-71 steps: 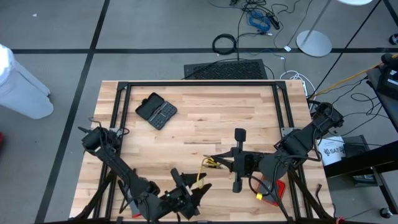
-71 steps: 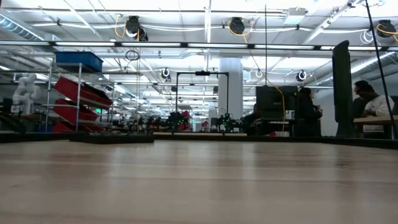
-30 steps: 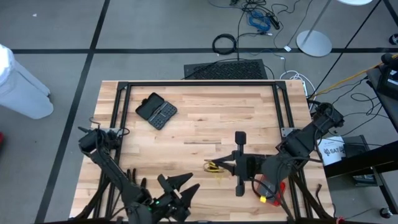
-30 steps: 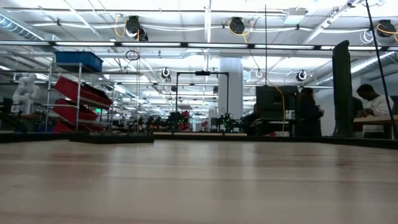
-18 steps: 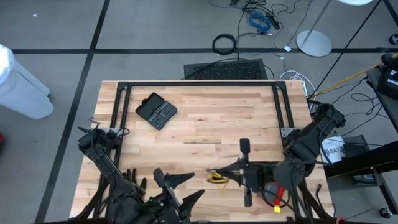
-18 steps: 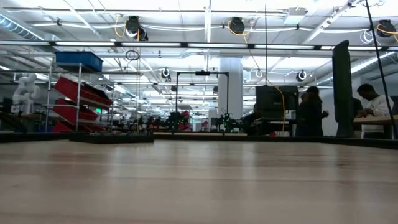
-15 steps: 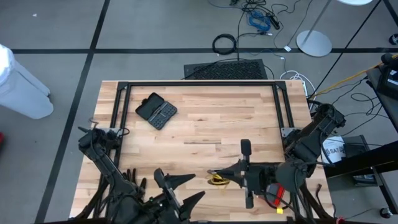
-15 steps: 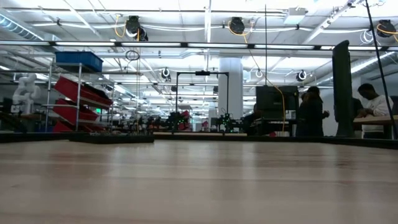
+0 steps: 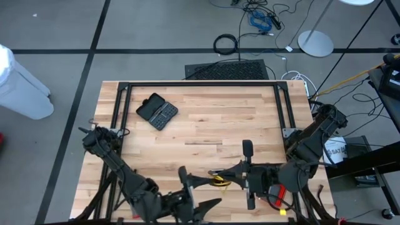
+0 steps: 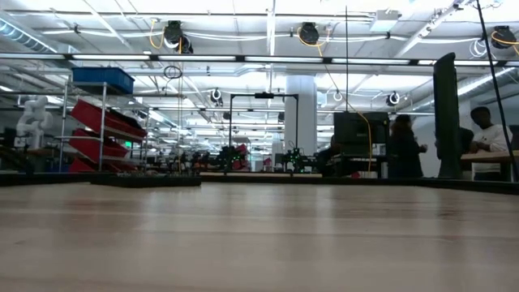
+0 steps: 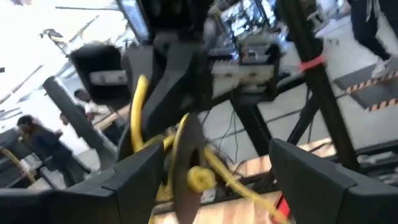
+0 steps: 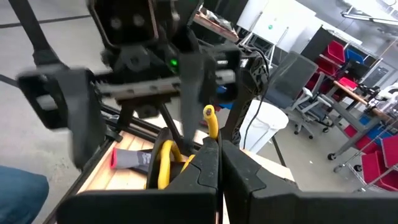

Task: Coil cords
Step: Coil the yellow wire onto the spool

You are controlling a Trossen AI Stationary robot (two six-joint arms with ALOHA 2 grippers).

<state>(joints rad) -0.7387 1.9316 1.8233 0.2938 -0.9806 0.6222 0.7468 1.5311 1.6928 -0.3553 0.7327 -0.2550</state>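
The cord [image 9: 219, 180] is thin and yellow, gathered in small loops above the table's near middle. My right gripper [image 9: 214, 174] reaches in from the right and is shut on it. In the right wrist view the loops [image 12: 164, 163] show beside the shut fingers. My left gripper [image 9: 201, 190] stands open just to the near left of the cord. In its wrist view the cord [image 11: 186, 155] and the right gripper's tip show between and beyond its two spread fingers [image 11: 134, 180], which touch nothing. The low view shows neither arm nor cord. My right gripper pinches the yellow cord between its two shut fingers; a strand [image 12: 212, 132] rises out from between them to a rounded end. The fingers lie about level and point toward the table's left. The loops hang beside and below the fingertips, clear of the table.
A black case [image 9: 157, 111] lies on the table's far left. A black frame [image 9: 200, 83] rims the far edge and sides. A grey and red glove [image 12: 132, 158] lies on the wood beyond the right gripper. People stand in the room behind [image 10: 403, 146].
My left gripper has risen and gone toward the table's right, opening wider, and has rolled about its own line while staying open. My right gripper has shifted a little toward the near edge with the cord, still shut on it.
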